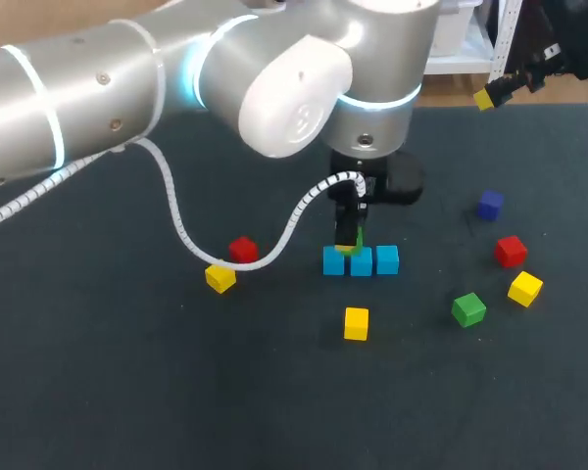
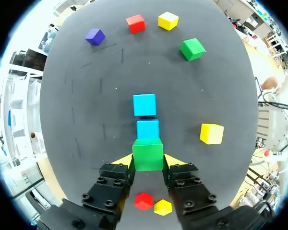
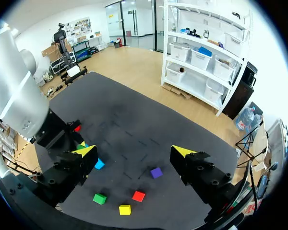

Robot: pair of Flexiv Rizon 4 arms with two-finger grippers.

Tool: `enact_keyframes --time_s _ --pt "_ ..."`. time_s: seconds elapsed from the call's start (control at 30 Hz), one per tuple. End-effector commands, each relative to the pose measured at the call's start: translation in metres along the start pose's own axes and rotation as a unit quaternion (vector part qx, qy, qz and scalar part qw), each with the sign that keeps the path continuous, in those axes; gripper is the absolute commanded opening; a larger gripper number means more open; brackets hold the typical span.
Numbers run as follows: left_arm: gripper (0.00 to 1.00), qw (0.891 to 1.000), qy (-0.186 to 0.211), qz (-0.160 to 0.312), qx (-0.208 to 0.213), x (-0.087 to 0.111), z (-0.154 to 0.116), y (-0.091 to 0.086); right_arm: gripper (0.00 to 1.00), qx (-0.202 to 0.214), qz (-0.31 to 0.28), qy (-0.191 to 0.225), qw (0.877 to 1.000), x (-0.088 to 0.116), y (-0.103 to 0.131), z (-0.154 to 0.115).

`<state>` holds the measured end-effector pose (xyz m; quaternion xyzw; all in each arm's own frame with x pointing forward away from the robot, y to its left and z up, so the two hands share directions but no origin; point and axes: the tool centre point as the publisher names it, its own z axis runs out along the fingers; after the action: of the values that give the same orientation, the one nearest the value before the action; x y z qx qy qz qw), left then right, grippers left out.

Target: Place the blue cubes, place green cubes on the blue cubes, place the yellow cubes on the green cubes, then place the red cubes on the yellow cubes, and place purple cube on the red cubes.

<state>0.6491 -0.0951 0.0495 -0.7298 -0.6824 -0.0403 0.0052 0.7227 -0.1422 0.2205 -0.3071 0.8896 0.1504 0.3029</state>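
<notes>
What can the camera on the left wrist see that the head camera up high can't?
Only the left wrist view shows the left jaws pinching the green cube from both sides. Only the head view shows all three blue cubes in one row; the wrist view shows just two ahead of the green one. Both show the purple cube, loose red cubes, yellow cubes, and a second green cube.

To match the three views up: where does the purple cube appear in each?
Head view: purple cube at the right, just behind a red cube.
Left wrist view: purple cube far ahead of the left gripper, beside that red cube.
Right wrist view: purple cube ahead of the right gripper, near that red cube.
Shared landmark: that red cube.
</notes>
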Motion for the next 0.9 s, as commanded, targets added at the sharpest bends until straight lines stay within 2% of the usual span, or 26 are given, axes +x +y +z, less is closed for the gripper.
enact_keyframes --time_s 0.03,0.17,0.5,0.9 --pt "0.00 1.000 -0.011 0.002 0.002 0.0051 0.0044 0.0046 1.00 0.001 0.000 0.000 1.000 0.0005 0.0005 -0.0003" --pt "0.00 0.999 -0.032 0.009 -0.003 0.0085 0.0047 0.0053 1.00 0.001 0.000 0.000 1.000 0.0005 0.0005 -0.0003" --pt "0.03 0.999 -0.036 0.029 -0.002 0.0109 0.0021 -0.0018 1.00 0.001 0.000 0.000 1.000 0.0005 0.0005 -0.0003" --pt "0.05 0.999 -0.039 0.029 0.007 0.0051 0.0090 -0.0014 1.00 0.001 0.000 0.000 1.000 0.0005 0.0005 -0.0003"
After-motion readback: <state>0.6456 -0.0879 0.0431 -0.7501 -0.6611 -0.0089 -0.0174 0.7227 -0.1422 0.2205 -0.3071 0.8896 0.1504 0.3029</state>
